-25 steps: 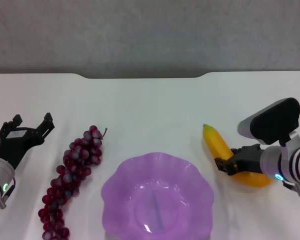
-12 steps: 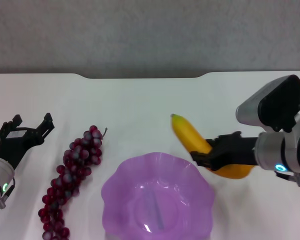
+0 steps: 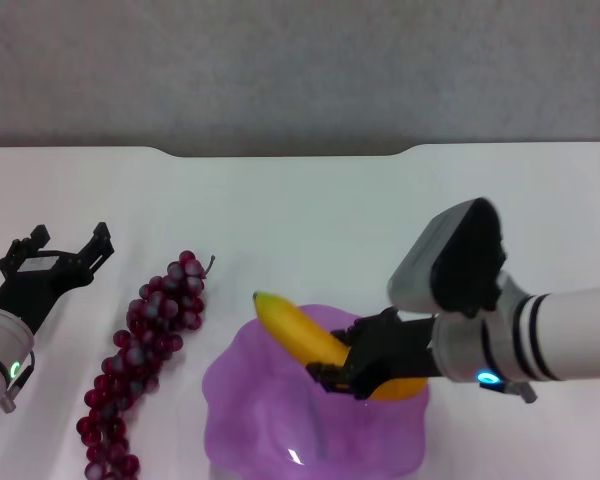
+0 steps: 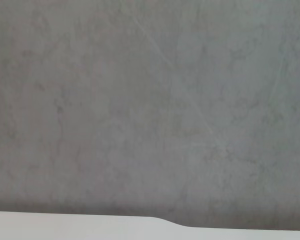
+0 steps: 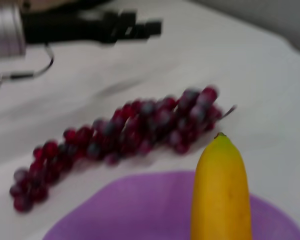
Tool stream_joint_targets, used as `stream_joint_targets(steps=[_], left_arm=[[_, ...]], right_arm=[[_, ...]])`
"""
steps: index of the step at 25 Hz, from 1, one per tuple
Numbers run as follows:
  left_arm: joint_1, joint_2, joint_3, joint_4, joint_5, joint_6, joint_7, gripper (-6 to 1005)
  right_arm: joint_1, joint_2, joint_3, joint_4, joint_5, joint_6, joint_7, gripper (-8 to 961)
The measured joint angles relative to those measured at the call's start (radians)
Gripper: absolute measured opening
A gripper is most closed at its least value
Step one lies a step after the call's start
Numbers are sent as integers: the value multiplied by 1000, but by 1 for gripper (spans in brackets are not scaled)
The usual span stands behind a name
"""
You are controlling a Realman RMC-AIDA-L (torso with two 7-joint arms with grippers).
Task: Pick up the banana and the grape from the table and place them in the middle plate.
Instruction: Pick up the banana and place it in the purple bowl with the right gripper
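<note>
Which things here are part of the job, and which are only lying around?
Part of the job:
banana, held by right gripper over middle plate
grape, on table
left gripper, open, beside grape

Lying around:
nothing else visible

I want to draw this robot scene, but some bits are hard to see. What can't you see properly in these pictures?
- Middle plate: near rim cut off by the head view's bottom edge.
- Banana: its middle is hidden behind the right gripper in the head view.
- Grape: blurred in the right wrist view; single berries smear together.
- Left gripper: left wrist view shows only wall and the table edge, none of its fingers.
</note>
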Motion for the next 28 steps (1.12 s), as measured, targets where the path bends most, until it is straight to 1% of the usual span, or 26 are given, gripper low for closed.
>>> stream_joint_targets(steps=[4,7,12,19,24,25,27,28], left_arm=[[0,0,1,0,-3,0,0,840],[-1,-1,1,0,-4,0,0,840],[-1,-1,2,0,-4,0,0,838],[0,-1,2,0,-5,-2,0,836],[5,-1,2,-1,-5,-2,0,835],[6,-1,2,-1,-5,-2,0,835],[7,-1,2,-2,-5,-2,0,834],[7,-1,2,-2,-5,-2,0,834]], right_arm=[[48,2,-56,-58,25,-26,-4,495],[65,3,-76,-74,33,-42,-6,495],[65,2,-111,-69,48,-93,-36,496],[61,2,-117,-72,67,-114,-69,496],[47,0,-101,-54,70,-126,-76,671],[38,-1,-91,-49,70,-134,-82,744],[-5,-2,-53,-36,70,-176,-113,891],[-25,-2,-35,-31,70,-196,-129,891]])
